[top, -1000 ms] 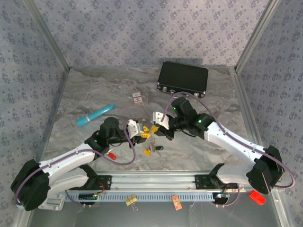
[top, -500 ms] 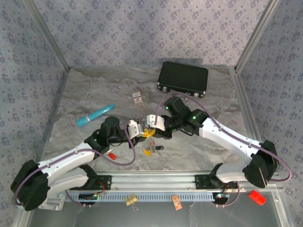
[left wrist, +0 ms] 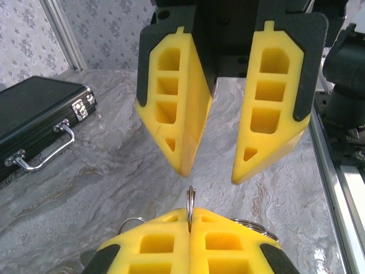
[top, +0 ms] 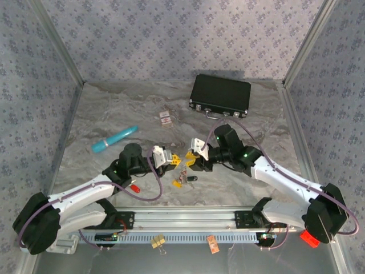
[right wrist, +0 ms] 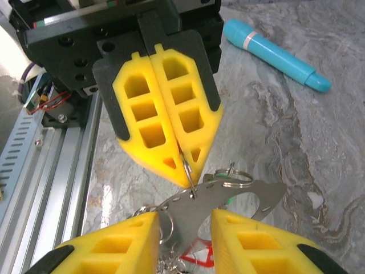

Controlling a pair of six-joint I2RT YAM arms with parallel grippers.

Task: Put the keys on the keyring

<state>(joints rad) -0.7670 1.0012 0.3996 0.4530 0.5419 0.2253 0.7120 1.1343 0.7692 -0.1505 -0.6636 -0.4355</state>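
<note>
Left wrist view: the left gripper (left wrist: 190, 217) has its yellow foam-block fingers pressed together at the bottom edge. They pinch a thin silvery wire keyring (left wrist: 190, 200) that stands edge-on above their tips. Facing it from the top of the frame, the right gripper (left wrist: 211, 176) hangs with its fingers apart, the gap directly above the ring.

In the right wrist view a flat silvery metal blade (right wrist: 197, 211) hangs from that ring and lies beyond the tips of the right fingers. Whether it touches either finger I cannot tell. More small rings and a red scrap show at lower centre.

In the top external view the two grippers meet tip to tip at mid-frame. Loose coloured-head keys (top: 183, 180) lie on the grey marble-patterned table (top: 102, 114) just below them. A turquoise plastic cylinder (top: 114, 138) lies at centre left, and a black hard case (top: 220, 95) at upper centre.
</note>
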